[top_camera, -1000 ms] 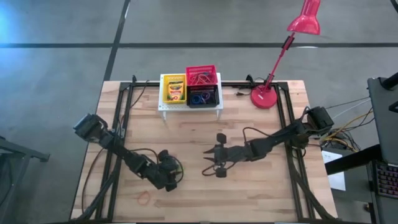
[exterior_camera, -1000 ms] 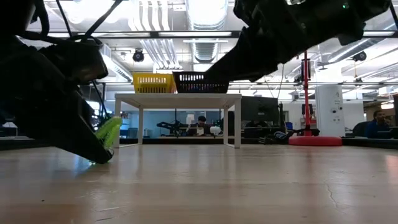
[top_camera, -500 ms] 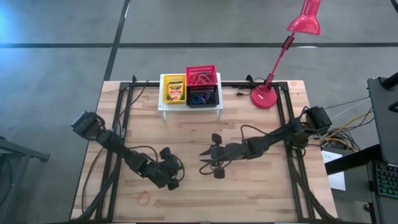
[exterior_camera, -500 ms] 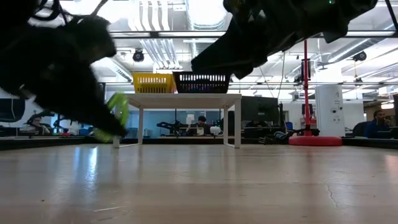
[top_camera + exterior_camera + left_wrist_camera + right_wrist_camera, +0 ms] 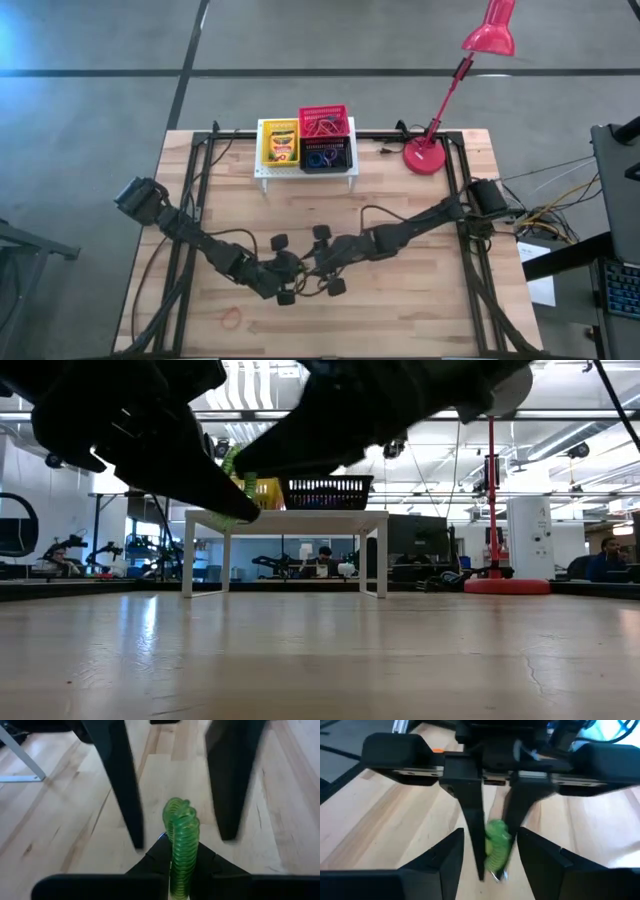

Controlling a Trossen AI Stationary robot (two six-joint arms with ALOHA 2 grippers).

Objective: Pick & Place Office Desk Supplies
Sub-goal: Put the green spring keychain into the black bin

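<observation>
Here the 2 grippers meet nose to nose above the middle of the wooden tabletop (image 5: pixel 400 310). The left gripper (image 5: pixel 289 272) has its jaws clenched on a green coiled elastic loop (image 5: pixel 180 842), which stands up between them, lifted off the wood. The right gripper (image 5: pixel 322 262) faces it with jaws released, one finger on either side of the loop (no contact that I can make out). At the far edge of the tabletop stands a white perforated stand (image 5: pixel 305 172) carrying 3 mesh baskets: a yellow basket (image 5: pixel 264 143) with a crayon box (image 5: pixel 282 143) in it, a red basket (image 5: pixel 325 123) with red loops, and a black basket (image 5: pixel 327 157) with blue loops. An orange loop (image 5: pixel 232 319) lies near the tabletop's front edge. The red desk lamp (image 5: pixel 428 155) stands just beside the stand.
</observation>
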